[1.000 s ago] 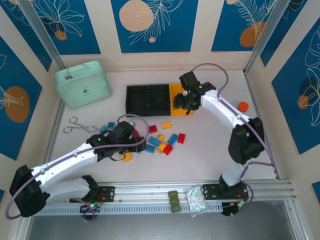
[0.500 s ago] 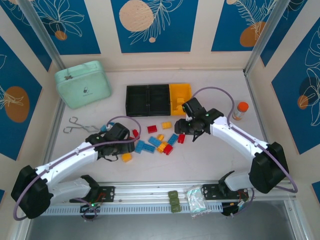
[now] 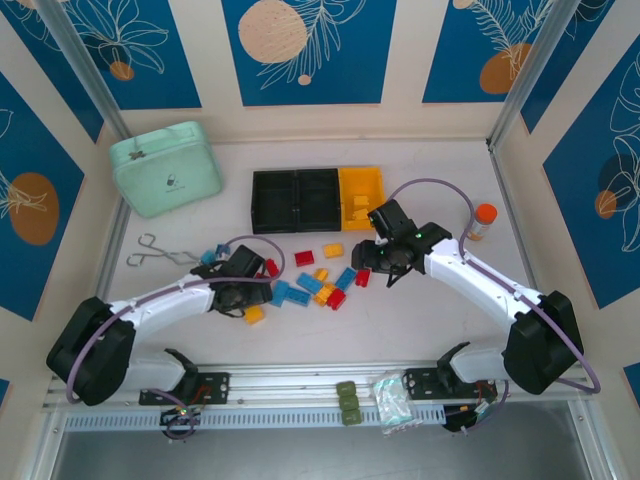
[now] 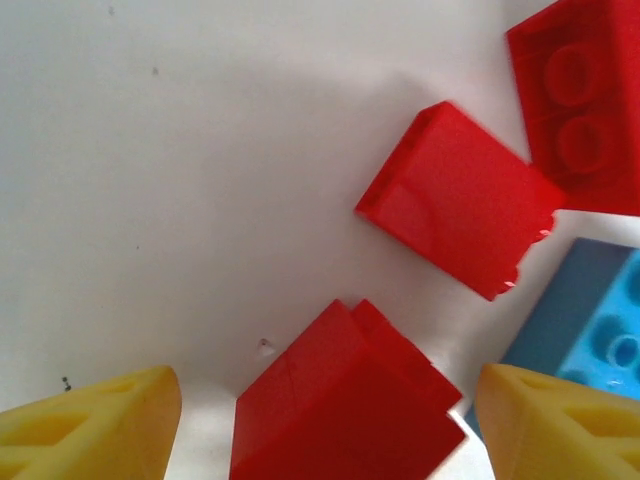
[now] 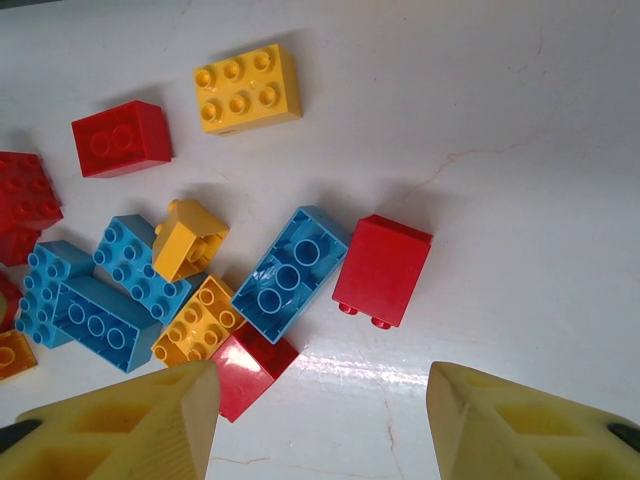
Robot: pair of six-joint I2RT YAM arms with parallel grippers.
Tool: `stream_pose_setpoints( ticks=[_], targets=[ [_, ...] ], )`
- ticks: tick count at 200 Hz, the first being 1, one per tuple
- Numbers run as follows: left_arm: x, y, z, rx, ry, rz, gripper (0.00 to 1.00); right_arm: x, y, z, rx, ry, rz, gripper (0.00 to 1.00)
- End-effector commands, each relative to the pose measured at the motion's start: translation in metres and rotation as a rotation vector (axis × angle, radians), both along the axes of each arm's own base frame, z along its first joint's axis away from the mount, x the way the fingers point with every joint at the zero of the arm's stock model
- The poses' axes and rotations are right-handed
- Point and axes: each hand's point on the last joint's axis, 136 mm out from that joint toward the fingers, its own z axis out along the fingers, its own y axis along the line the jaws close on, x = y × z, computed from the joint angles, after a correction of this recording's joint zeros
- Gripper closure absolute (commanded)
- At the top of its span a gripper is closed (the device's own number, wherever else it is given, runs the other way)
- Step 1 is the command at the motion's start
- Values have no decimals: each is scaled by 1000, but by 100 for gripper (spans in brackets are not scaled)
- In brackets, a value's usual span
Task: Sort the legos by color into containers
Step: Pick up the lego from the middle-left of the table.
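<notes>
Legos lie scattered across the middle of the table, in red, blue and yellow. The left gripper hovers low at the pile's left end. Its fingers are spread, with 1 red brick between them, touching neither. The right gripper hangs over the pile's right end, jaws apart over bare table, just short of another red brick. Farther back, 3 joined containers sit toward the far edge: 2 black, plus a yellow bin holding yellow bricks. A mint case occupies the far left corner.
</notes>
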Motion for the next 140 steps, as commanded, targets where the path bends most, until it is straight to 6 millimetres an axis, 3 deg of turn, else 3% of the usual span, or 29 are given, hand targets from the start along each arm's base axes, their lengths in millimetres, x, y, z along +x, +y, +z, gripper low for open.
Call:
stream_pose_setpoints(
  ticks=[1,75,140],
  targets=[
    [3,-3,-5,-33,1,37,29,-3,1,-5,14,11,-13,43],
    [8,5,9,12,-38,13,56,-5,2,-13,14,31,-22,43],
    [25,-1,56,33,-117,-72,62,-4,5,0,26,-3,-15,44]
  ],
)
